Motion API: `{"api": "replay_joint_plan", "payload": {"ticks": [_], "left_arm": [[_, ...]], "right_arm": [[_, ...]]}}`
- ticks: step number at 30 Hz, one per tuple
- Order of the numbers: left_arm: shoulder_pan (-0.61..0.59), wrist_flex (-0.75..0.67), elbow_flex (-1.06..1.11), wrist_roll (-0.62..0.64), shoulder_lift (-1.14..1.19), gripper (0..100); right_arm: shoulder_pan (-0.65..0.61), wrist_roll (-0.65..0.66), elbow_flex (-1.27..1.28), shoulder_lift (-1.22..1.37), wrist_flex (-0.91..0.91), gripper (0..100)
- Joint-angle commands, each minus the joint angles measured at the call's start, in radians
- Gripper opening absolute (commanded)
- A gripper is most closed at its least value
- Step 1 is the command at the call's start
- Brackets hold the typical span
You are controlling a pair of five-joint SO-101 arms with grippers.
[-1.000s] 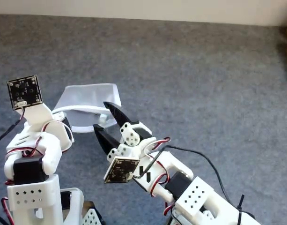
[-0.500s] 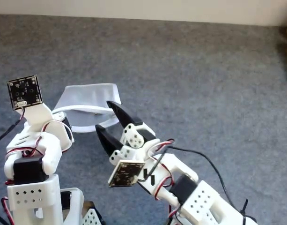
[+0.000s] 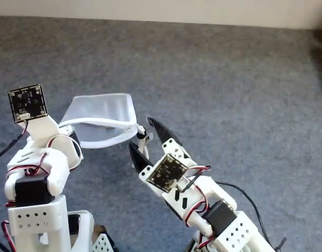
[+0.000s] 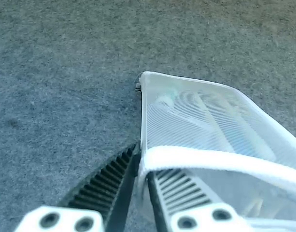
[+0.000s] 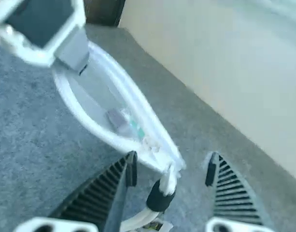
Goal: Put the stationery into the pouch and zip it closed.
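**Nothing legible in sight**

From where I stand, no word, number or sign can be read. The left camera board and the right camera board carry only specks too small to make out. The mesh pouch between them bears no print I can read.

Ground: grey short-pile carpet, an even surface running on past both sets of fingers.

One item above it: white mesh pouch. It hangs from the left gripper fingers, edge pinched between them, clear of the pile. Its zip end sits between the spread right gripper fingers.
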Motion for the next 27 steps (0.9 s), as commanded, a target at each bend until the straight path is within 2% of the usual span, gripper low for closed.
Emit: {"api": "replay_joint_plan", "payload": {"ticks": [1,14,20,27], "left_arm": [[-0.012,-0.009,-0.004,-0.012,-0.001,1],[-0.012,-0.006,-0.004,-0.012,-0.001,1],[-0.012,-0.005,-0.004,-0.012,-0.001,1],[-0.012,-0.006,-0.004,-0.012,-0.001,1]], "right_arm": [[0.012,-0.038,0.002,-0.005,0.001,22.1],[0.012,-0.23,0.007,-0.002,-0.013,22.1],[0.012,-0.232,0.133,-0.002,-0.194,22.1],[0.012,-0.236,0.163,-0.001,-0.202,22.1]]}}
